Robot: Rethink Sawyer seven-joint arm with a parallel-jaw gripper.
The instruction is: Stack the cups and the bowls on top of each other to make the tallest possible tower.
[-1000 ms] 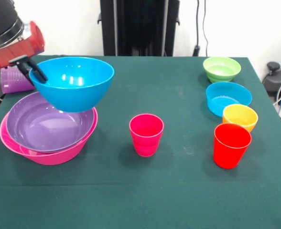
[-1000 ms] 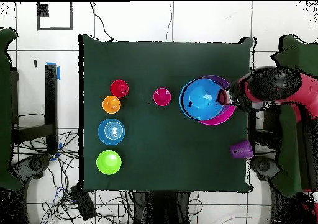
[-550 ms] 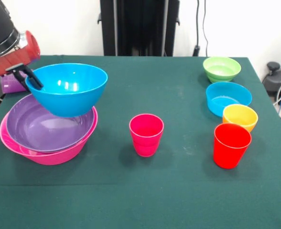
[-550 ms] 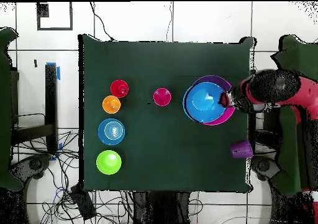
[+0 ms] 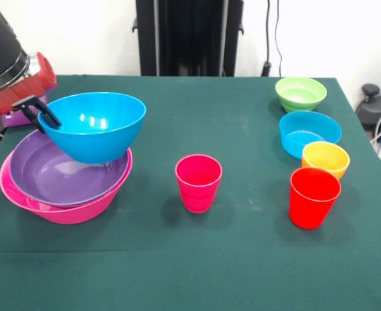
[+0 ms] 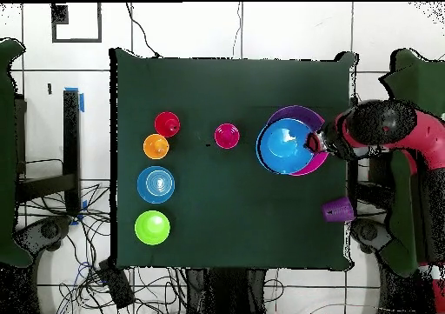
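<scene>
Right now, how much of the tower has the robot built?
Done: the purple bowl sits inside the pink bowl. In hand: the gripper holds the big blue bowl by its rim, tilted, low over the purple one. Left: the green bowl, cyan bowl, orange cup, and the pink cup, red cup and purple cup.

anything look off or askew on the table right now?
Mostly tidy. The blue bowl sits tilted, not nested in the purple bowl: the gripper holds its rim, jaws shut on it. In the overhead view a purple cup lies on its side at the table edge. Nothing spilled or damaged.
</scene>
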